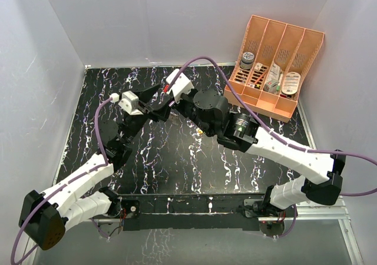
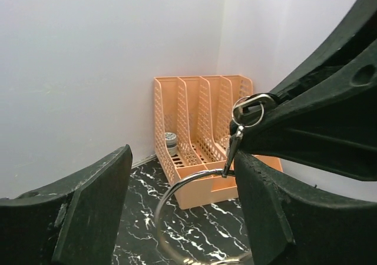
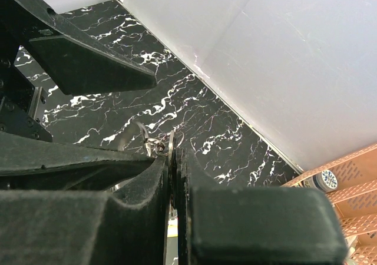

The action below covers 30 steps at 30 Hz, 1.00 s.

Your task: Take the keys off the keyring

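Between the closed fingers of the right gripper the keyring is pinched, while the left gripper stands wide open around its loop, gripping nothing.

1 keyring, 1 orng rack, 2 arms

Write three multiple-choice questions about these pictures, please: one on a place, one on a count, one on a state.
1. Where does the orange rack stand?
A. At the far right corner of the table
B. At the near left corner
C. In the middle

2. How many slots does the rack have?
A. Two
B. Four
C. Six

3. How do the fingers of the right gripper stand?
A. Wide apart
B. Shut on the keyring
C. Out of view

Answers:
1 A: the top view shows it by the far and right walls.
2 B: three dividers make four slots.
3 B: the right wrist view shows thin metal pinched between them.
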{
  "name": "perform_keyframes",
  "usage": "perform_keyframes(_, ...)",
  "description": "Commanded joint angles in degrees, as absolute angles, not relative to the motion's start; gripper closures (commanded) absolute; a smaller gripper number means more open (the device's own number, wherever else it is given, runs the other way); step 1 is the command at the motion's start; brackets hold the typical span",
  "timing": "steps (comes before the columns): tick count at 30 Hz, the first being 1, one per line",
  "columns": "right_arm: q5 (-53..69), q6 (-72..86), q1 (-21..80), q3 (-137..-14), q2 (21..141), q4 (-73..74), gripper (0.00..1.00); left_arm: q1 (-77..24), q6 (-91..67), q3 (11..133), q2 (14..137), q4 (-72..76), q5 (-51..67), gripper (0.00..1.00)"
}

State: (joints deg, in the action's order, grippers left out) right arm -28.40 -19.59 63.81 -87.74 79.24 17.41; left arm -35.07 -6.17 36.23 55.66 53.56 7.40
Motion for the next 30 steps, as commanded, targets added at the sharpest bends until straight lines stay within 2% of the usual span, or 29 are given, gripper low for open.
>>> perform_keyframes(1,-28.1,-19.0,64.5,-91.0,79.2,11.3,1.0,-35.5,-4.9,35.9,55.5,54.6,2.6,0.32)
perform_keyframes(11,-30.6,-18.0,65.3,-92.3,80.3,11.7,1.0,-36.2,-4.6,35.8,56.4,54.4,1.2,0.33)
perform_keyframes(21,-33.2,-15.0,65.8,-95.7,81.9,18.3,1.0,-36.2,-0.7,35.0,51.5,48.9,3.3,0.33)
perform_keyframes(25,-36.2,-13.0,66.1,-102.5,85.0,27.3,1.0,-36.2,-0.1,35.3,49.1,45.5,5.0,0.32)
perform_keyframes(30,-40.6,-9.9,66.5,-117.9,93.1,44.8,1.0,-36.3,-0.6,36.7,49.1,42.9,7.0,0.32)
